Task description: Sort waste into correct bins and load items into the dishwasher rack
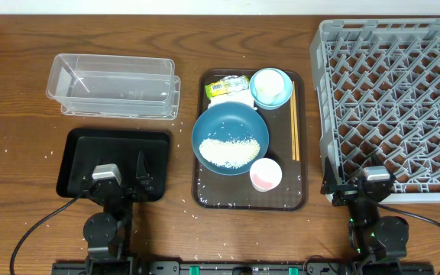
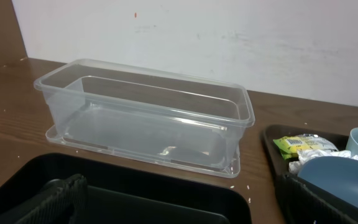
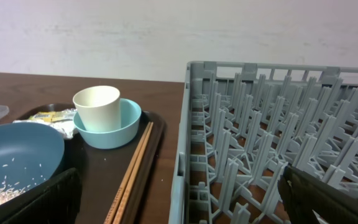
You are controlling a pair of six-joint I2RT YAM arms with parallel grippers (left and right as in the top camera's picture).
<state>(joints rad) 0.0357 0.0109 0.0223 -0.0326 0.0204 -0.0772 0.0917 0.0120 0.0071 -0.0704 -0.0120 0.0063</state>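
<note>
On the brown serving tray (image 1: pixel 205 183), the dark-blue bowl (image 1: pixel 230 130) holds white rice (image 1: pixel 229 151). A white cup with something pink inside (image 1: pixel 266 175) stands in front of it. A white cup (image 3: pixel 96 106) sits inside the light-blue cup (image 1: pixel 271 86) at the back. The yellow-green wrapper (image 1: pixel 226 86) and the crumpled napkin (image 2: pixel 309 163) lie behind the bowl. The chopsticks (image 1: pixel 294 130) lie along the tray's right side. My left gripper (image 1: pixel 121 177) is open and empty over the black tray (image 1: pixel 113 145), with the clear tub (image 1: pixel 113 84) behind it. My right gripper (image 1: pixel 361 189) is open and empty at the grey rack's (image 1: pixel 396 92) near left corner.
Loose rice grains (image 1: pixel 182 200) are scattered on the wooden table around the serving tray and the black tray. The tub sits on its clear lid (image 2: pixel 61 138). A white wall stands behind the table. Cables run from both grippers to the front edge.
</note>
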